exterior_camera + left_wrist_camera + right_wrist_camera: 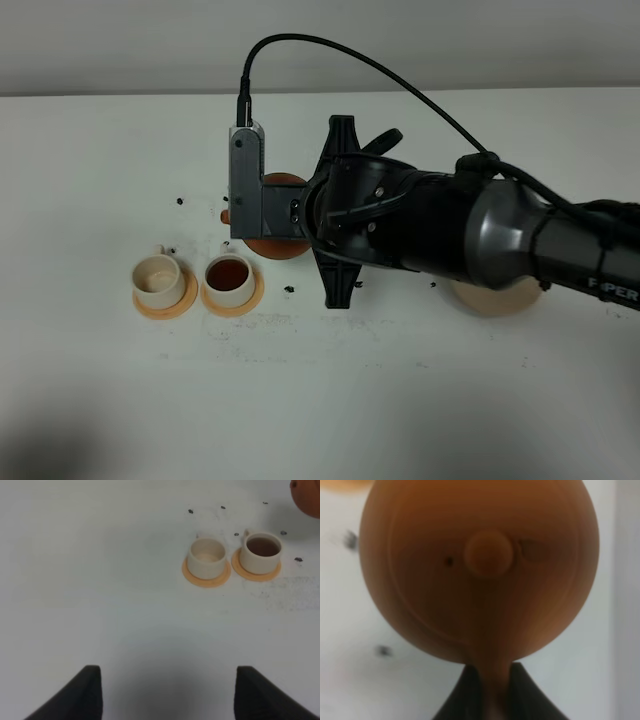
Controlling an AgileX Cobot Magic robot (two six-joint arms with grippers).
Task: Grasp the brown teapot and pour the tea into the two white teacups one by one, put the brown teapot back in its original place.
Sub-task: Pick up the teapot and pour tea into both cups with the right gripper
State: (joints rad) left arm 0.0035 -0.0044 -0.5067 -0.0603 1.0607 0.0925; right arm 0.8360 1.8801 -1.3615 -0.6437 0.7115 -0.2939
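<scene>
My right gripper (489,694) is shut on the loop handle of the brown teapot (480,570), whose knobbed lid fills the right wrist view. From above, the teapot (276,248) hangs just right of the cups, mostly hidden under my right arm (450,225). Two white teacups stand on orange saucers: the left one (158,279) looks empty, the right one (230,277) holds dark tea. In the left wrist view, the empty cup (206,558) and the filled cup (260,553) sit far ahead of my open left gripper (167,695). The beige saucer (495,299) peeks out under the arm.
Small dark specks (289,290) lie scattered on the white table (320,400) around the cups and teapot. A black cable (330,45) arcs above the wrist camera. The table's far edge meets a grey wall (120,50).
</scene>
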